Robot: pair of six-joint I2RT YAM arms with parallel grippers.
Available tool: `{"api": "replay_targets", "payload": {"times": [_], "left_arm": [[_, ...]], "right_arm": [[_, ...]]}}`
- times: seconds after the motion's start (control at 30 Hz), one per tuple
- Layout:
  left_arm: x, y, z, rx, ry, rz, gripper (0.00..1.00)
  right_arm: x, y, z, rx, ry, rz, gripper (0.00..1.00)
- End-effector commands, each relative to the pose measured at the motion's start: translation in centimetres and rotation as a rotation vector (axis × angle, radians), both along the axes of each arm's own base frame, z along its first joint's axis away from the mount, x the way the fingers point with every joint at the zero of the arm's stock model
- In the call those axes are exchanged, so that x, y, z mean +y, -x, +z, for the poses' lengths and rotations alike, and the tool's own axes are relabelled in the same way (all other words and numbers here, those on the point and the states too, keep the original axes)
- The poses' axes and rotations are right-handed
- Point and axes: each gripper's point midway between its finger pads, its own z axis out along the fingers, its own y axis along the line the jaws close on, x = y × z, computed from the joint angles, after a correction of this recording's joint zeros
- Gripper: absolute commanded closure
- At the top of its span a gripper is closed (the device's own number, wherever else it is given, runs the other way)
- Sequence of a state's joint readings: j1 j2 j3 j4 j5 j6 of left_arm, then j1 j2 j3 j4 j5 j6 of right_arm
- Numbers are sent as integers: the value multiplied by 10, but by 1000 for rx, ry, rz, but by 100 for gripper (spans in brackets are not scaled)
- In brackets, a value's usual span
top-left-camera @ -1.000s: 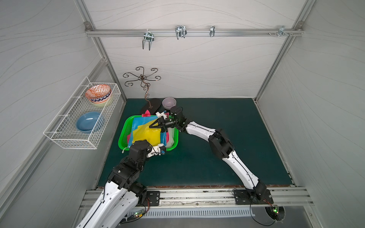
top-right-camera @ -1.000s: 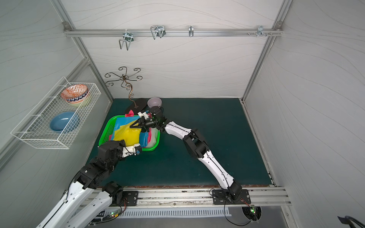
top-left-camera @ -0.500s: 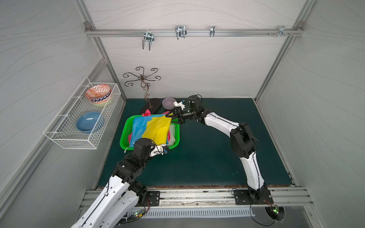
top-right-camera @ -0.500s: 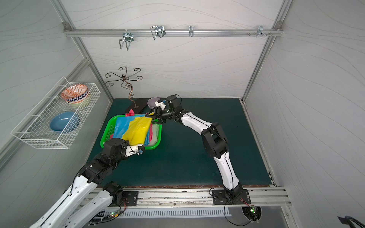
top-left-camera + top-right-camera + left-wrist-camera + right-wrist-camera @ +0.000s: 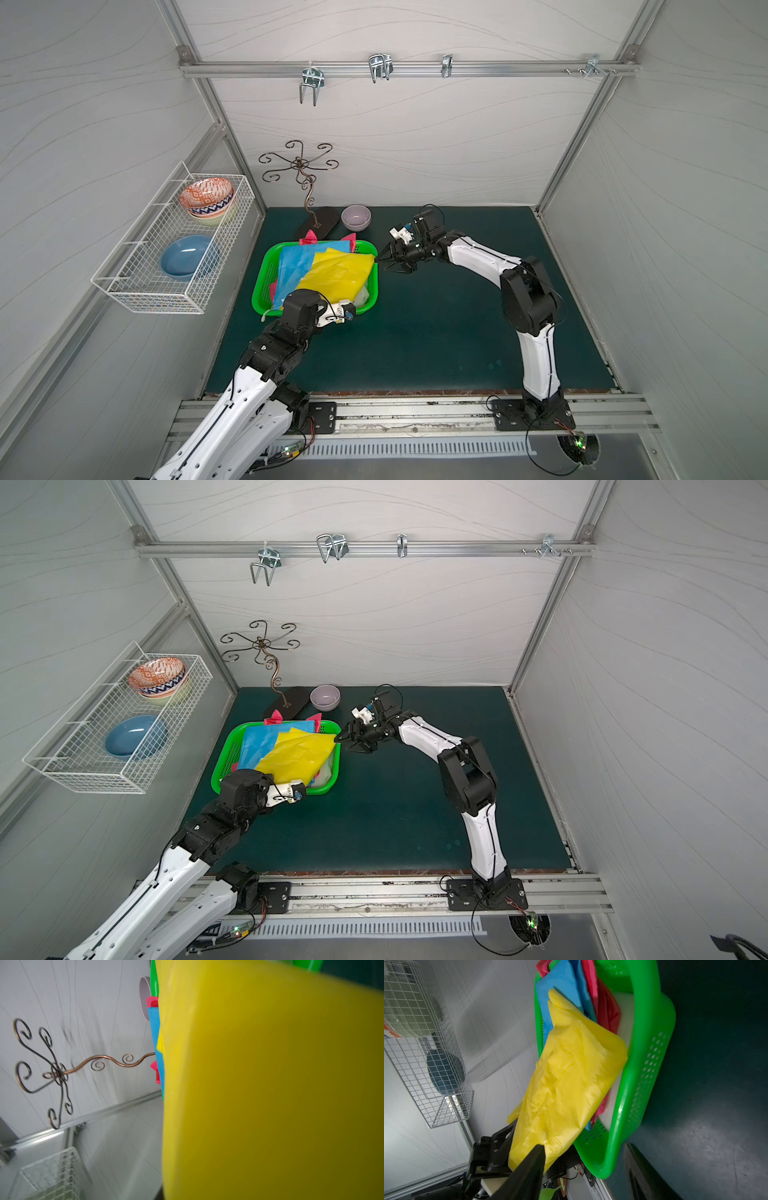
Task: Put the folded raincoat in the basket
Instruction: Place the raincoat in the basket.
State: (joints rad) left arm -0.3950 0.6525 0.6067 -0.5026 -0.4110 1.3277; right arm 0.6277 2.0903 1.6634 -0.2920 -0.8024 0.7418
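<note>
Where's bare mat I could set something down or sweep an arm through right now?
Widest bare mat: between the basket and the right arm, forward to the front rail. Also bare: the back right corner behind that arm. Crowded: back left, where basket, purple bowl, stand base and right gripper sit close together.

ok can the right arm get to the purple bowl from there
Probably yes: the right gripper stands open beside the basket, and only bare mat lies between it and the bowl.
</note>
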Motion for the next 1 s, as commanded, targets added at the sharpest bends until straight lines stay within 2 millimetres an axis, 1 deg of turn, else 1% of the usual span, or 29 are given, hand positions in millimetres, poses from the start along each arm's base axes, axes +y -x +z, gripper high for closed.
{"api": "replay_targets", "payload": {"times": [0.0,0.1,0.13,0.23,0.33,0.4,0.47,0.5,0.53,0.57,0.6,0.67,0.7,0.73,0.77,0.83,0.9,0.93,0.97], "left_arm": [[5,-18,41,-154,141,90,80],[16,-25,55,-197,215,165,80],[20,-29,57,-209,235,196,83],[31,-36,52,-201,230,250,85],[53,-47,53,-241,220,354,83],[68,-54,62,-296,276,432,75],[90,-57,70,-353,373,560,74],[99,-58,72,-374,404,610,69],[112,-59,75,-409,438,671,58],[123,-61,77,-446,469,725,51],[131,-62,77,-472,495,763,47],[148,-66,74,-510,541,838,37],[154,-68,70,-518,541,871,27],[161,-69,68,-537,530,906,24],[164,-70,66,-552,528,930,23],[165,-67,67,-584,561,942,23],[166,-61,70,-630,609,937,18],[168,-57,71,-646,633,945,2],[169,-55,70,-642,650,947,0]], "right_arm": [[-9,6,25,-116,22,22,36],[-8,8,32,-166,3,36,36],[-7,11,36,-191,-9,46,36],[-5,19,46,-282,-31,85,36],[-1,29,53,-450,-29,135,35],[0,35,53,-581,-13,180,35],[2,41,55,-687,9,221,34],[4,43,54,-724,16,240,34],[4,43,53,-767,34,249,34],[4,42,53,-801,53,247,33],[3,39,52,-818,69,237,33],[0,33,53,-825,93,207,33],[-1,31,53,-825,100,201,33],[-2,29,53,-825,100,195,33],[-4,28,54,-826,104,189,33],[-6,24,53,-832,112,180,33],[-7,18,51,-836,133,160,32],[-7,14,50,-822,147,149,32],[-6,11,49,-798,155,146,32]]}}
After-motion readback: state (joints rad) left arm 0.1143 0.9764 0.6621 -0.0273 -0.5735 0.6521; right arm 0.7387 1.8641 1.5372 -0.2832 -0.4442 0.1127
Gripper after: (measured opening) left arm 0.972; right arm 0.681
